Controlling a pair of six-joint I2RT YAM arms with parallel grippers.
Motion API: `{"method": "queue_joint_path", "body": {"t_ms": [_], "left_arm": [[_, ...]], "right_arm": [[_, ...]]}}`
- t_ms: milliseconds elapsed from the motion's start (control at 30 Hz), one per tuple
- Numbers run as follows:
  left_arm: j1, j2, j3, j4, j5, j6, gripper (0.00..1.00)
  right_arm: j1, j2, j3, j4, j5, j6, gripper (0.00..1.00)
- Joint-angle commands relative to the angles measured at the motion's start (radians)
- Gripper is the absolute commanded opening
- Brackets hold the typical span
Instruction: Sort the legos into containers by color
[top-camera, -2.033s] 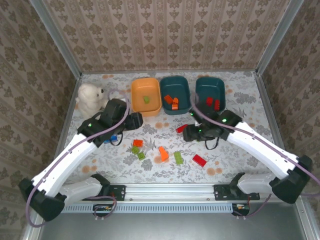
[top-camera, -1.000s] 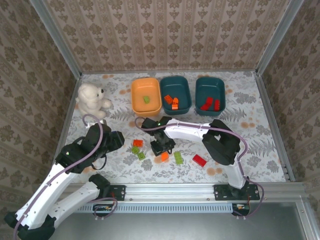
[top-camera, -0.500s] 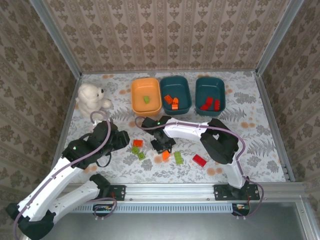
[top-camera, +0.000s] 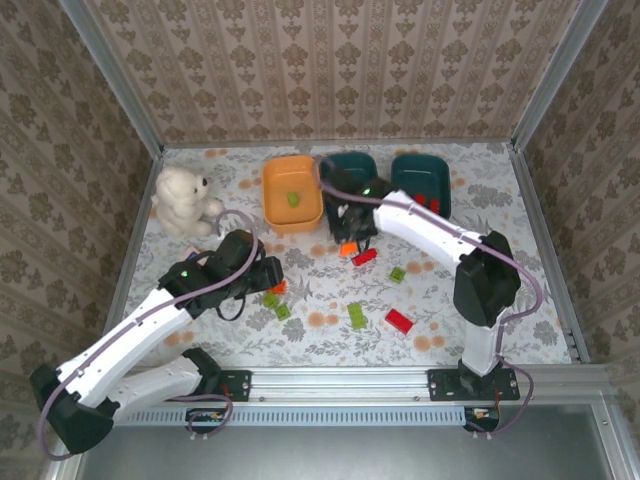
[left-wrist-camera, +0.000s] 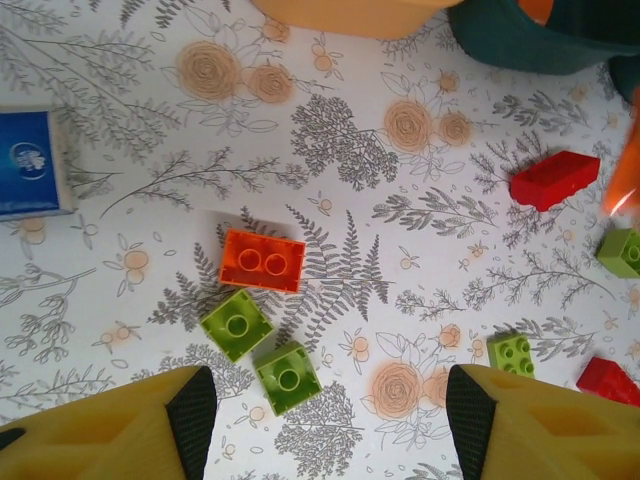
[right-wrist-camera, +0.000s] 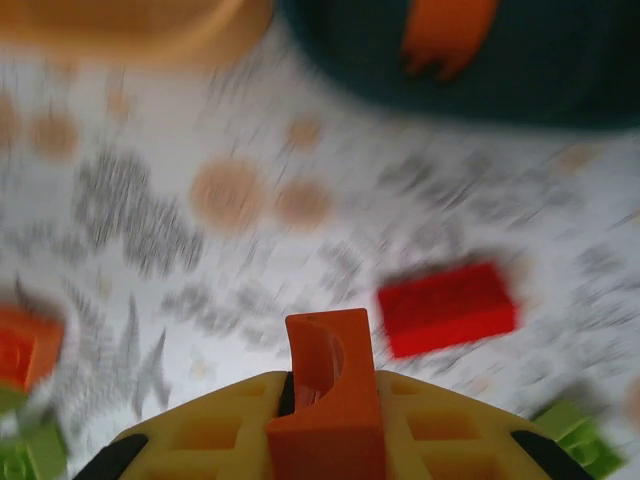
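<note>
Tabletop, floral cloth; every position below is given from the orange tray.

- Orange tray: the landmark. It holds one lime brick.
- Middle teal tray: immediately right of the orange tray. An orange piece lies inside.
- Far teal tray: second to the right of the orange tray. Red bricks lie inside.
- Teddy bear: left of the orange tray, well apart.
- Right gripper: just off the orange tray's near right corner, at the middle teal tray's near edge. Its jaws are clamped on a held orange brick, which stands on end and pokes past the fingertips.
- Left gripper: on the arm-base side of the orange tray. Its jaws are half spread with nothing between them.
- Blue block: near and left of the orange tray.
- Loose legos, all on the arm-base side of the orange tray: a flat orange brick with two lime bricks crowding it, and a red brick under the right gripper. Further right lie a small lime brick, a long lime brick and a second red brick.

Hazards, as judged:
- The held brick is pinched near one end, so it may pivot or slip out before it clears the teal rim.
- Releasing it early would drop it on the cloth or onto the red brick below.
- Drifting left would put it in the orange tray, which holds lime.
- If the left jaws close on the flat orange brick, they may drag a lime neighbour along.
</note>
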Motion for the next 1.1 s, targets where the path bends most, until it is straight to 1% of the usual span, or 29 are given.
{"method": "queue_joint_path", "body": {"t_ms": [0,200,300,433,500,667,733,800,867,967,1067], "left_arm": [[-0.006,0.039,0.055,0.05,0.027,0.056,0.66],[0.01,0.115,0.106,0.07,0.057,0.101,0.66],[0.017,0.133,0.12,0.08,0.066,0.104,0.67],[0.024,0.146,0.135,0.083,0.074,0.106,0.67],[0.028,0.153,0.143,0.08,0.078,0.115,0.67],[0.037,0.18,0.16,0.09,0.097,0.139,0.67],[0.037,0.201,0.169,0.096,0.111,0.158,0.67],[0.037,0.223,0.18,0.104,0.125,0.175,0.67],[0.036,0.241,0.191,0.115,0.139,0.194,0.67],[0.036,0.271,0.211,0.126,0.154,0.215,0.67],[0.036,0.302,0.232,0.135,0.178,0.233,0.67]], "right_arm": [[-0.078,0.054,0.102,-0.014,0.093,-0.046,0.12],[-0.181,0.277,0.361,-0.033,0.151,-0.089,0.12],[-0.203,0.387,0.484,-0.065,0.163,-0.099,0.11],[-0.214,0.493,0.597,-0.109,0.191,-0.108,0.12],[-0.219,0.532,0.628,-0.133,0.194,-0.103,0.12],[-0.224,0.577,0.627,-0.145,0.177,-0.093,0.15],[-0.227,0.594,0.63,-0.146,0.155,-0.094,0.17],[-0.228,0.601,0.637,-0.153,0.148,-0.091,0.22],[-0.227,0.598,0.641,-0.156,0.144,-0.09,0.3],[-0.23,0.574,0.65,-0.156,0.138,-0.092,0.44],[-0.233,0.544,0.671,-0.165,0.136,-0.089,0.51]]}}
